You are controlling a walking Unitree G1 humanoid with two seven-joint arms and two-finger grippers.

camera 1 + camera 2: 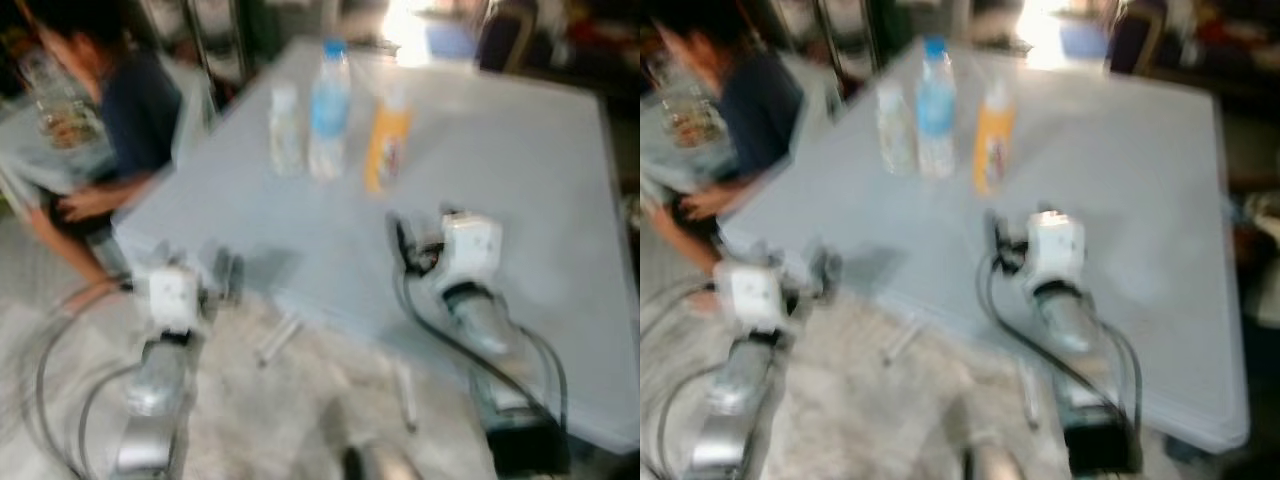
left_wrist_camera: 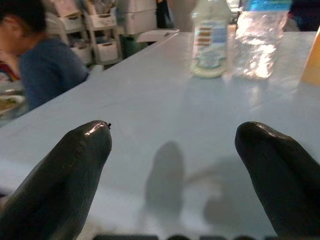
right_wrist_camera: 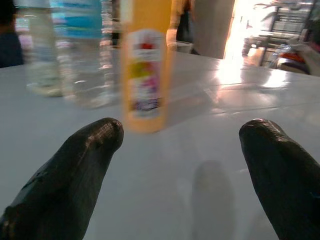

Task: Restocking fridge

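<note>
Both grippers, left (image 2: 172,165) and right (image 3: 180,170), jaws apart (holding nothing), face three bottles (image 1: 330,115).

The table (image 2: 150,100) has a smooth, pale grey-blue top with a soft sheen; it reflects window light at the upper right of the right wrist view. The fingers (image 2: 65,175) of the left gripper and the fingers (image 3: 70,170) of the right gripper are black, smooth and semi-gloss, like rubber or moulded plastic. The water bottle (image 1: 329,110) is clear, glossy plastic with a blue label. The orange bottle (image 3: 146,65) is opaque plastic with a printed label. The small bottle (image 2: 210,40) is translucent plastic with a printed label. Both arms (image 1: 480,320) look like silver metal with white plastic housings. The floor (image 1: 300,420), in the lower centre of the left eye view, is pale and mottled, like stone.
</note>
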